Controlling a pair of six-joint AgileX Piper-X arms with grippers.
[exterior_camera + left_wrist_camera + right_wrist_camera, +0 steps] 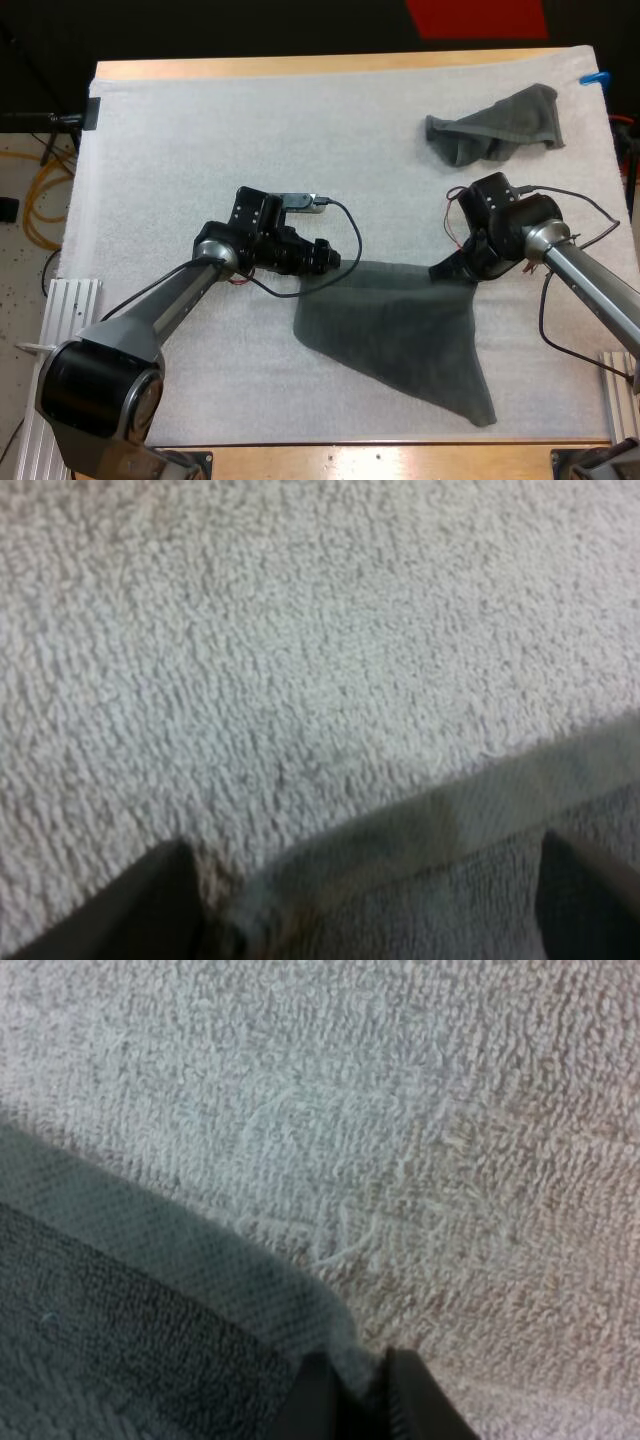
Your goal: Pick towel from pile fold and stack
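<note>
At six o'clock on the surface (200,130), the towel (400,335) lies spread. The right gripper (452,268) has fingers (318,1400) clamped on its two-o'clock corner; the left gripper (330,260) has fingers (150,905) apart, astride the hem. Risk: a one-sided lift would skew the fold.

High view above table (330,65), wrist views near mat (300,630), sharing towel (400,330)
</note>
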